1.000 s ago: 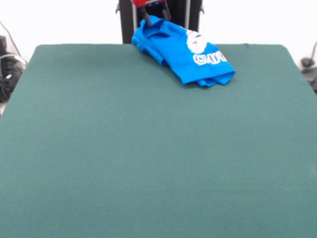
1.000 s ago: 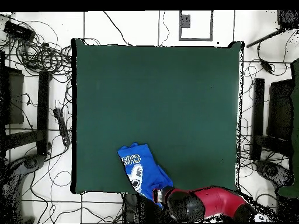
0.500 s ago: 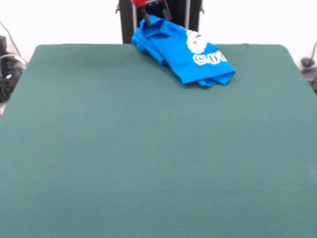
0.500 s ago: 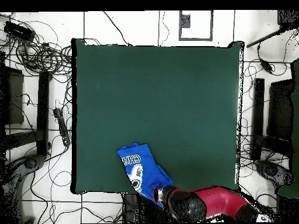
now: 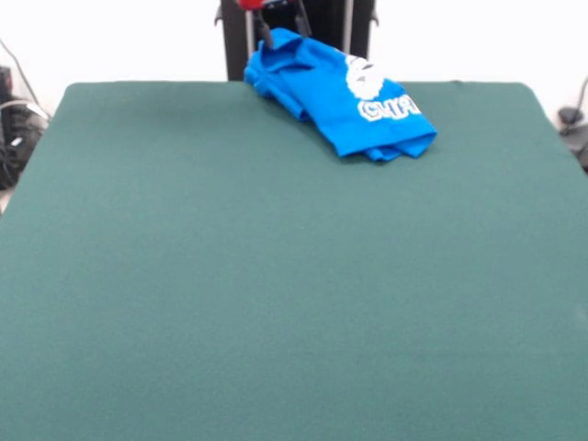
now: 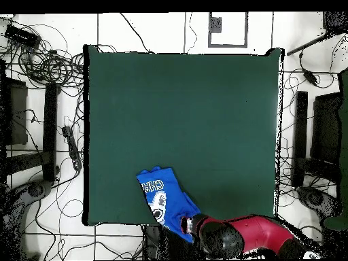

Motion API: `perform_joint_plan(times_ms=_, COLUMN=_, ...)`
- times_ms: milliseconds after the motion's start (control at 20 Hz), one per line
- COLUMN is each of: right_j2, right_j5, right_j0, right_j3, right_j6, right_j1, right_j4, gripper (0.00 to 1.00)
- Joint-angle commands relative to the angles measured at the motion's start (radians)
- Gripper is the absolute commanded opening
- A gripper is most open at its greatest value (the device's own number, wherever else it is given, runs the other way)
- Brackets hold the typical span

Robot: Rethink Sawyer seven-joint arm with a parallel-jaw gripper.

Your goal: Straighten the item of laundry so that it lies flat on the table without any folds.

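Observation:
The bright blue T-shirt (image 5: 335,101) lies crumpled and folded at the far edge of the green table (image 5: 276,276), right of centre, with its white print and letters facing up. One end of it reaches past the table's edge towards the pedestal. My gripper (image 5: 264,26) shows only as two dark, spread fingers under a red part at the top edge, right at the shirt's far left corner. In the overhead view the shirt (image 6: 165,198) sits at the table's (image 6: 183,115) bottom edge and the red arm's end (image 6: 195,223) is at its lower right corner.
The black pedestal (image 5: 294,28) stands behind the shirt. Cables and black stands (image 6: 47,129) lie on the floor on both sides of the table. A white box (image 6: 228,28) lies beyond the table's top edge in the overhead view.
The arm's end has shifted slightly to the left in the front view. The shirt has not visibly moved.

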Motion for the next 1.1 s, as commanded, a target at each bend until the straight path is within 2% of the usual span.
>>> perform_joint_plan(times_ms=50, right_j2=0.146, right_j5=0.148, right_j0=-0.010, right_j3=-0.010, right_j6=-0.191, right_j1=-0.056, right_j4=0.047, gripper=1.00)
perform_joint_plan(times_ms=600, right_j2=0.215, right_j5=0.208, right_j0=-0.064, right_j3=-0.011, right_j6=-0.207, right_j1=-0.091, right_j4=0.060, gripper=1.00)
perform_joint_plan(times_ms=1100, right_j2=0.186, right_j5=0.176, right_j0=-0.049, right_j3=-0.035, right_j6=-0.164, right_j1=-0.015, right_j4=-0.017, gripper=1.00)
